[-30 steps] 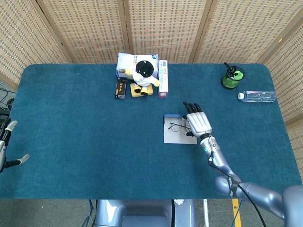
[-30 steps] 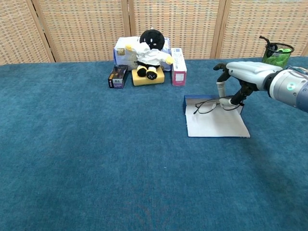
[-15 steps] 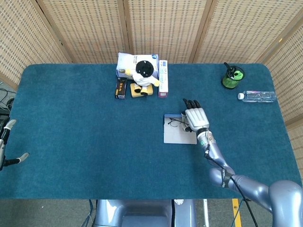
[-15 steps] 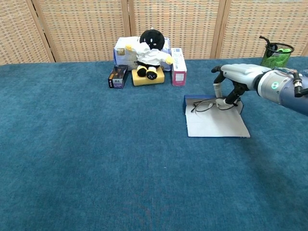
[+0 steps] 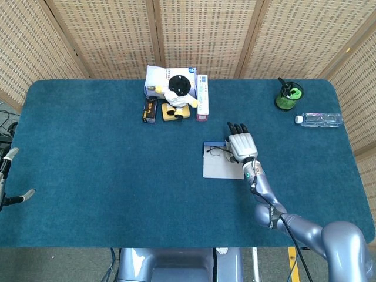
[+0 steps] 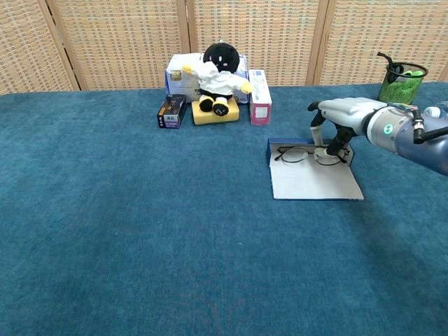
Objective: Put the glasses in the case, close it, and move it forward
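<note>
The open glasses case (image 6: pixel 316 183) lies right of centre, its white lid flat toward me and its blue tray (image 6: pixel 271 148) at the far end. The thin black-rimmed glasses (image 6: pixel 297 153) lie level across that tray. My right hand (image 6: pixel 348 112) hovers over the tray's right end, and its fingertips (image 6: pixel 329 150) still pinch the right side of the glasses. From above, the same hand (image 5: pixel 241 145) covers the case's (image 5: pixel 221 168) right edge, with the glasses (image 5: pixel 215 151) just left of it. My left hand (image 5: pixel 4 176) hangs off the table's left edge, fingers apart and holding nothing.
At the back centre stand a plush doll (image 6: pixel 218 81), a white box (image 6: pixel 183 70), a pink carton (image 6: pixel 260 96) and a small black box (image 6: pixel 171 111). A green pen cup (image 5: pixel 288 96) and a water bottle (image 5: pixel 320 119) stand at the back right.
My right hand has carried the glasses away from me and down. They have gone from tilted above the lid to lying level in the blue tray.
</note>
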